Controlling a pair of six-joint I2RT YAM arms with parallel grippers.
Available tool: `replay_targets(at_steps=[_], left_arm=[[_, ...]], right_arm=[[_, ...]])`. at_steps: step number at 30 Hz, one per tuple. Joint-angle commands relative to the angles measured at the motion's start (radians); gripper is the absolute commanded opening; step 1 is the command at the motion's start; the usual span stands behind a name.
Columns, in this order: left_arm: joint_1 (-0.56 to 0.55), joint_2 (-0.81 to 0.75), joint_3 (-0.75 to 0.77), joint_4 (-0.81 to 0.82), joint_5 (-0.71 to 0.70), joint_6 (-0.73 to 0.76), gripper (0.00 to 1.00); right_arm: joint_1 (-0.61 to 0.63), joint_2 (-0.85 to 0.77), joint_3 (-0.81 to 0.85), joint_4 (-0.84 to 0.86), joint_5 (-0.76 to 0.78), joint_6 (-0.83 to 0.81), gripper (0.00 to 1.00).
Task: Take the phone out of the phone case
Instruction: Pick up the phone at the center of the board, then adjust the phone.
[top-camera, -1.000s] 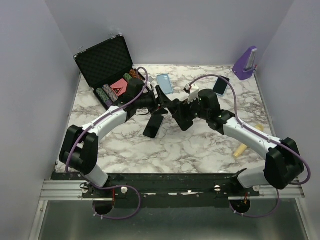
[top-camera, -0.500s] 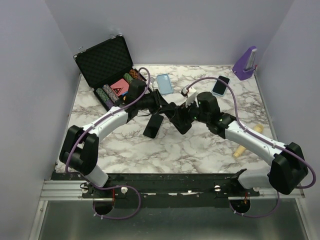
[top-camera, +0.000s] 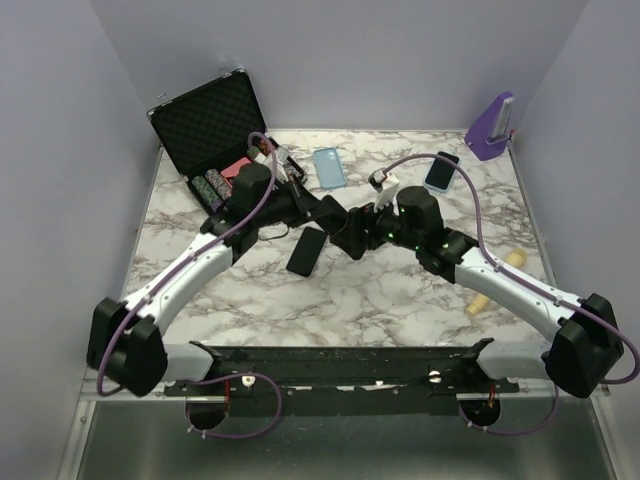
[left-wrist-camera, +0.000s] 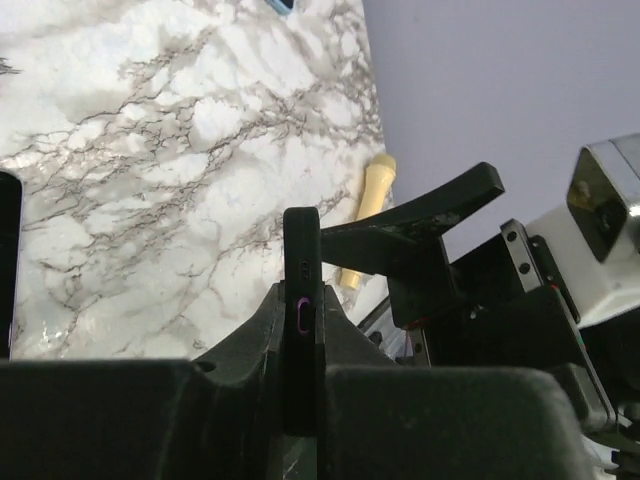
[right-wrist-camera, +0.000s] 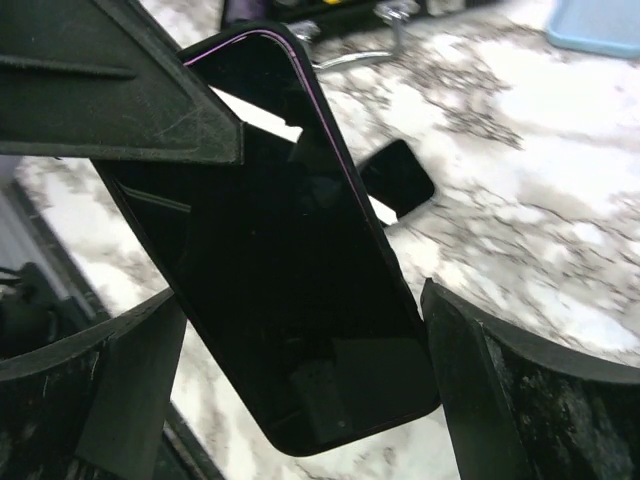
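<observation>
Phone (right-wrist-camera: 290, 250): black glossy face with a thin purple rim, sitting in its case (left-wrist-camera: 302, 255). It is held up off the table (top-camera: 400, 300) at mid-scene, between the two grippers.
Case: black. The left wrist view shows it edge-on and upright, with a small purple slot in the edge.
Left gripper (left-wrist-camera: 300, 318): closed on the cased phone, one finger pressed to each flat side.
Right gripper (right-wrist-camera: 302, 293): fingers spread wide, one on either side of the phone's lower end and very near its long edges. Whether they touch cannot be told.
Black slab (top-camera: 307, 252): lies flat on the marble just near and left of the grippers — phone or bare case, unclear.
Blue case (top-camera: 328, 168): flat on the table, just beyond the grippers.
Far phone (top-camera: 440, 172): flat, far right of centre, well apart from the grippers.
Chip box (top-camera: 215, 140): far left, lid standing open, rows of chips and a red block inside.
Peg (top-camera: 495, 283): pale yellow, lying beside the right arm.
Purple stand (top-camera: 492, 126): far right corner.
</observation>
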Motion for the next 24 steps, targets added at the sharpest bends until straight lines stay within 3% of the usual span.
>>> replay_targets(at_steps=[1,6,11,15,18,24], left_arm=[[0.003,-0.264,-0.079,0.134,-0.226,-0.025,0.00],[0.005,-0.366,-0.134,0.169,-0.317,-0.026,0.00],[0.006,-0.433,-0.177,0.233,-0.329,-0.060,0.00],[0.006,-0.469,-0.205,0.290,-0.315,-0.093,0.00],[0.006,-0.469,-0.206,0.307,-0.282,-0.129,0.00],[0.005,-0.460,-0.232,0.417,-0.214,-0.231,0.00]], right_arm=[[-0.018,-0.033,-0.009,-0.086,-0.010,0.165,1.00],[-0.030,-0.093,-0.061,0.051,-0.231,0.289,1.00],[-0.098,-0.119,-0.100,0.092,-0.318,0.391,1.00],[-0.138,-0.152,-0.181,0.311,-0.488,0.501,1.00],[-0.138,-0.169,-0.218,0.506,-0.566,0.602,0.94],[-0.138,-0.200,-0.255,0.749,-0.567,0.744,0.82]])
